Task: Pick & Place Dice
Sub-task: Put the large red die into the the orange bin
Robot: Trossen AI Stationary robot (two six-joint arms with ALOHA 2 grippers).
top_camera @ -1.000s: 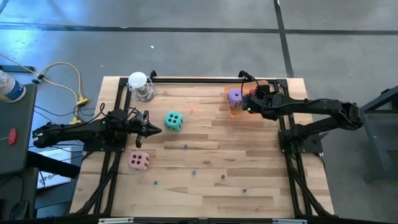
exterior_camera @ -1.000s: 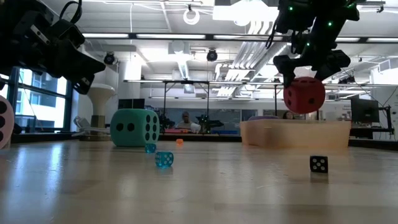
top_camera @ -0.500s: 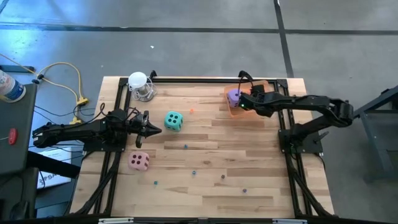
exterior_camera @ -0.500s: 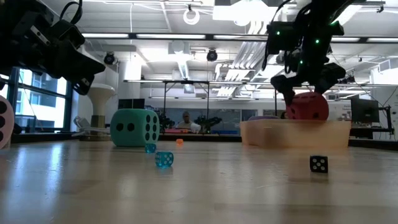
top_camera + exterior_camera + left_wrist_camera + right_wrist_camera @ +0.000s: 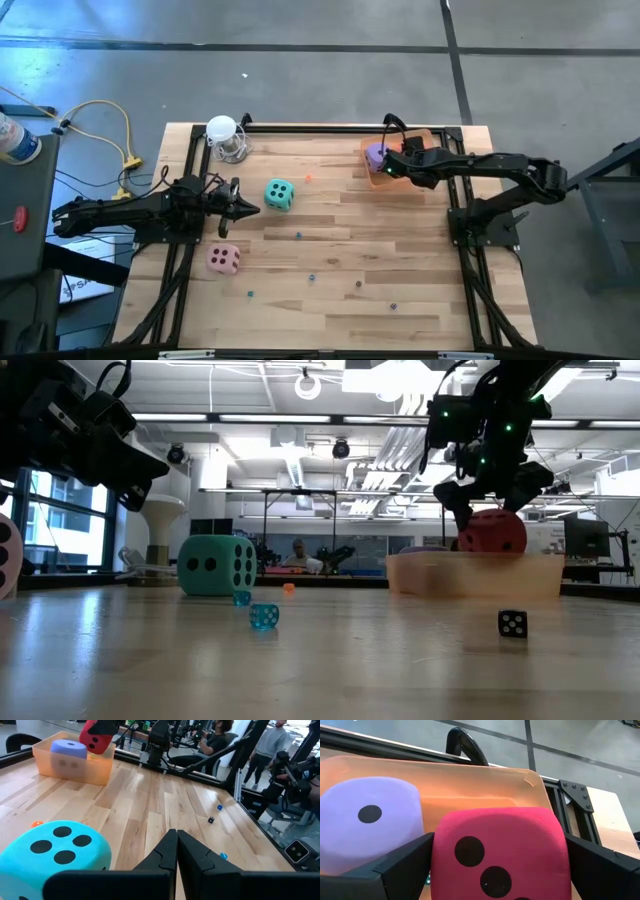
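Observation:
The red die (image 5: 500,852) is held in my right gripper (image 5: 500,870) over the orange bin (image 5: 412,140) at the table's far right. In the low view the die's lower part (image 5: 492,532) is hidden behind the bin wall (image 5: 475,575). The purple die (image 5: 370,820) lies in the bin beside it. The teal die (image 5: 279,195) rests on the table just ahead of my shut, empty left gripper (image 5: 248,207). The pink die (image 5: 223,259) lies nearer the front left. My right gripper pinches the red die by two opposite side faces, one finger (image 5: 405,865) on one face and the other finger (image 5: 600,865) on the opposite face (image 5: 555,860). The fingers come from the table's right, slanting down. Whether the die's underside touches the bin floor is hidden by the bin wall.
Several tiny coloured beads and a small black die (image 5: 512,623) lie scattered over the table's middle and front. A white bulb-shaped object (image 5: 223,132) stands at the far left corner. Black frame rails (image 5: 330,127) run along the table's edges.
My right gripper has gone down and a little toward the table's left with the red die. The die now sits partly below the bin's rim next to the purple die. The gripper has kept hold of it.

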